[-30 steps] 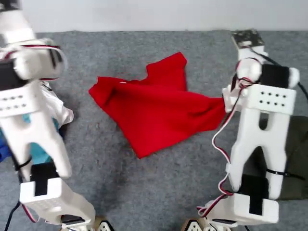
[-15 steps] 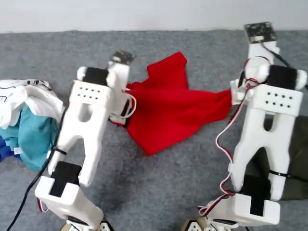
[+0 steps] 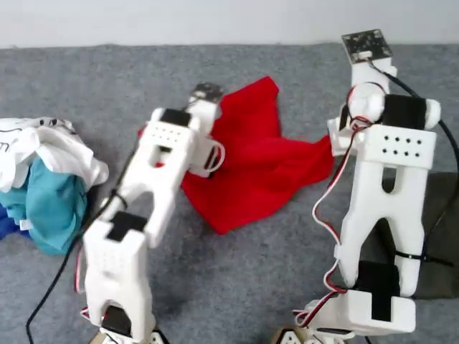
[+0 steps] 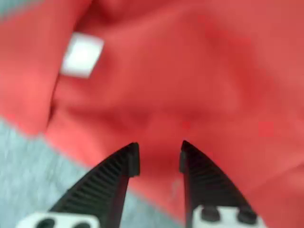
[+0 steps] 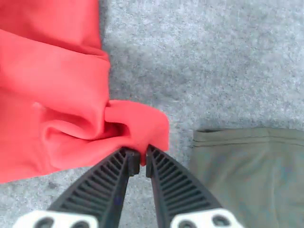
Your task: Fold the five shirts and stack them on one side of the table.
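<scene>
The right claw [image 5: 137,162] is pinching nearly closed on a bunched corner of the red shirt [image 5: 57,95], with the cloth puckering into a small roll just ahead of its tips. The left claw [image 4: 159,156] is standing apart by a narrow gap and gripping nothing, hanging just above the red cloth near a white tag [image 4: 81,54], which probably marks the neck. Between the two arms the red shirt [image 3: 258,165] is lying crumpled on the grey table [image 3: 251,287], one part pointing toward the far edge and a corner trailing toward the near side. It is looking light, soft and limp. It will likely sag and fold over itself wherever it is unsupported, and a thin pinch may be gathering more than one layer. The sensible holds are probably two opposite corners or the shoulder seams either side of the tag, so that pulling apart is spreading the cloth flat. The table itself is carrying everything but the corner held up in the right claw. At its left side a loose heap of shirts [image 3: 43,179] in white, teal and blue is waiting, tangled together. At its right side an olive cloth [image 5: 247,166] is lying flat with a straight edge, near the pinched corner but not touching it, and is likely a folded shirt starting the stack.
</scene>
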You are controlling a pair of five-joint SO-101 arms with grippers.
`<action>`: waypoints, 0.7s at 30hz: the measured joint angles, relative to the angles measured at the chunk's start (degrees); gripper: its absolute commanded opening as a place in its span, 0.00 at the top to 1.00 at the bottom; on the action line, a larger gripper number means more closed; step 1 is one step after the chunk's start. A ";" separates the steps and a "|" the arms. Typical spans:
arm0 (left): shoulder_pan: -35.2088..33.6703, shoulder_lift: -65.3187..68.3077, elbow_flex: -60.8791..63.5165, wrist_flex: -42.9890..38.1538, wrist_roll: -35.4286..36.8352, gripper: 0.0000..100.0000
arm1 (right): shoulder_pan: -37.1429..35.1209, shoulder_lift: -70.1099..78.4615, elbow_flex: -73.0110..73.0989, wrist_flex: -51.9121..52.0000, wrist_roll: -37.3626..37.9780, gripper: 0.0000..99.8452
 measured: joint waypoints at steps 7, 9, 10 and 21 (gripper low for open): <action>1.58 16.26 -18.81 -1.93 -0.09 0.86 | -2.81 0.00 0.09 0.00 0.00 0.99; 1.58 20.66 -25.23 -1.32 -0.18 0.86 | -2.90 0.00 0.09 0.00 0.00 0.99; 1.58 22.86 -28.75 -0.70 -0.18 0.86 | -2.90 0.00 0.09 0.00 0.00 0.99; 1.58 43.34 -66.37 2.02 0.00 0.86 | -3.69 -0.53 5.71 -0.70 0.00 0.99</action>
